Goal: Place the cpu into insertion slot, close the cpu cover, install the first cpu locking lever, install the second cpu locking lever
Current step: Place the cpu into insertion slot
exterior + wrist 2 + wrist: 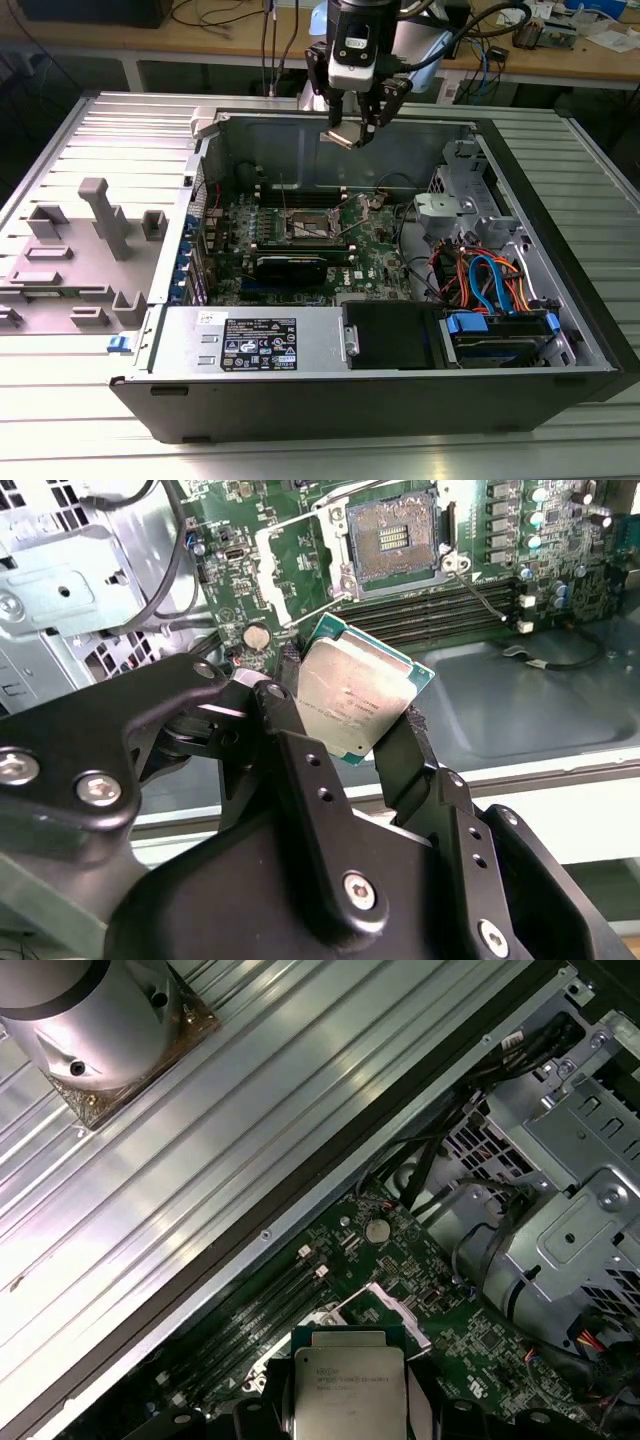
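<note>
You have open air straight down to the small square socket with the dark centre and silvery rim (308,226) (its contacts lie bare in the second wrist view). The black gripper (353,131), clamped on the flat silvery square chip (345,137), hangs clear above the open grey metal case (270,150). Mind what crowds the socket: long black memory slots (285,190) just beside it, loose black cables (420,1175), and the tall silvery perforated drive cage (450,205) toward the exterior view's right.
</note>
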`<action>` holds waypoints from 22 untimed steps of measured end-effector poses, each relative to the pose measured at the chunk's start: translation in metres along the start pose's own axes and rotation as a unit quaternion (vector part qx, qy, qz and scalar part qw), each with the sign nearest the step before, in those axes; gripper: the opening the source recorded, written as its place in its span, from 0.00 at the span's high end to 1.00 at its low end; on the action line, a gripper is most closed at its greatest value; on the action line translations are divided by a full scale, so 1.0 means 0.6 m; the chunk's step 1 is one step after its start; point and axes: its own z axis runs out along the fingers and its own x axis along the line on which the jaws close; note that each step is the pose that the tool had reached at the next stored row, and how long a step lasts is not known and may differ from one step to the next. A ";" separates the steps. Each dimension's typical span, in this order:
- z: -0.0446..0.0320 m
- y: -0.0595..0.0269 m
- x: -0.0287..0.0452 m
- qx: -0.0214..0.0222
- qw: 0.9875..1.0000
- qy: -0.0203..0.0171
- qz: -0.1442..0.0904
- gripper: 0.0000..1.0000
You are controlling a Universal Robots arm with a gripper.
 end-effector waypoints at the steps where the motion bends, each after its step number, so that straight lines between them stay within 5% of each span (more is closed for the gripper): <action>1: 0.000 0.000 0.000 0.000 1.000 0.000 0.000 0.46; 6: 0.001 -0.001 0.001 0.000 1.000 0.000 0.003 0.46; 15: 0.017 -0.003 0.001 0.003 0.999 -0.007 0.049 0.46; 22: 0.034 -0.005 0.001 0.008 0.997 -0.005 0.076 0.46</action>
